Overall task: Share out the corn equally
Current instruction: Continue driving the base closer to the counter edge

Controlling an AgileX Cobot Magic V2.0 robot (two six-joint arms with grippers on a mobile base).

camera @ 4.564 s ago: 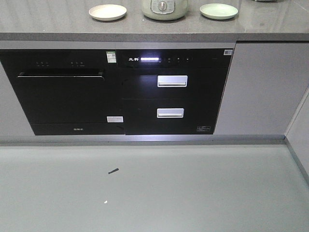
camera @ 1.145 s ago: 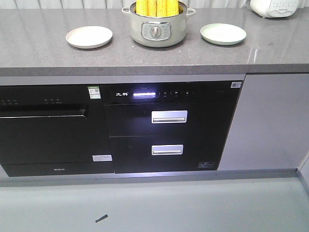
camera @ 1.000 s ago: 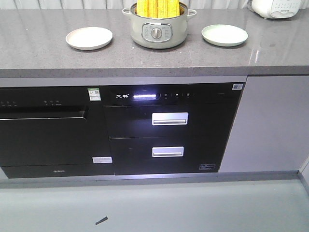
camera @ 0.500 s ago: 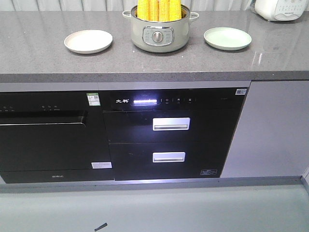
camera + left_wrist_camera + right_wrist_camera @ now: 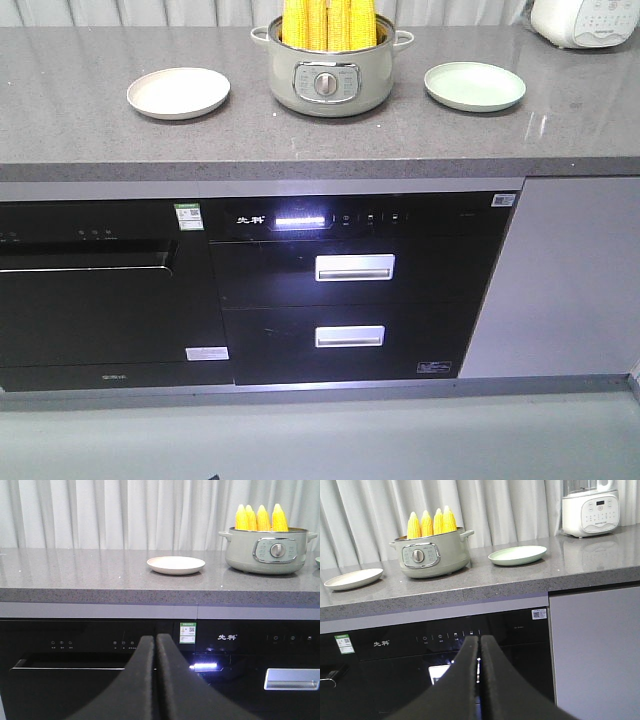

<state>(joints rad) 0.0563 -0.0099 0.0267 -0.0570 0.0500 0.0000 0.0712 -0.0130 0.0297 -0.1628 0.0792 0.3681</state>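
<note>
Left gripper (image 5: 155,639) and right gripper (image 5: 480,640), both pressed closed and empty, face the black appliances (image 5: 270,290). Beyond, four corn (image 5: 328,22) cobs stand upright in a pot (image 5: 330,85) on the tabletop (image 5: 300,140), between a cream plate (image 5: 178,92) at left and a green plate (image 5: 474,85) at right.

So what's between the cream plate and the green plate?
The pale green pot holding the upright corn stands between them, clearest in the front-facing view.

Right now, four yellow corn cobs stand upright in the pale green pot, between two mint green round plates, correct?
No: the cream round plate is not mint green, only the other plate is, as the front-facing view shows. The yellow corn cobs do stand in the pale green pot.
</note>
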